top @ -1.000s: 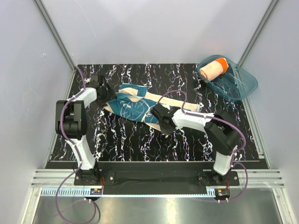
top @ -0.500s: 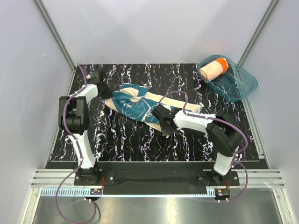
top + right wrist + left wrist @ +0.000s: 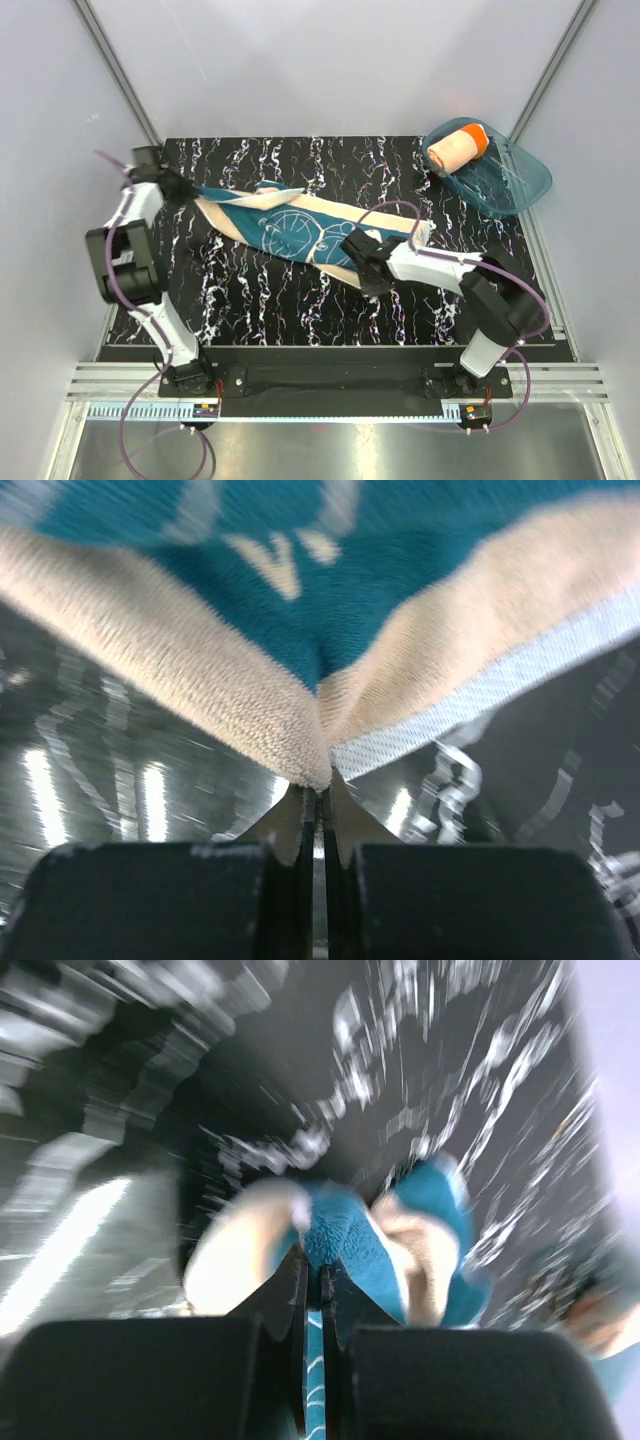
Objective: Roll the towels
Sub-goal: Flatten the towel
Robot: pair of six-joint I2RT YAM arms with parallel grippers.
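Since both pincers are clamped shut on opposite ends of the teal towel [image 3: 285,228], it is stretched long across the desk [image 3: 260,300], probably to smooth it for rolling; left pincer [image 3: 172,187] nips the far-left corner; right pincer [image 3: 360,265] nips the near edge, right of centre; the towel's long axis runs diagonally, pointing far-left to near-right; orange towel [image 3: 455,148] lies already rolled inside the tub [image 3: 515,185] at far right, so it looks done.

Ahead of you, bare mat [image 3: 270,290] either side of the stretched teal towel [image 3: 290,228]; tub [image 3: 527,178] far right.
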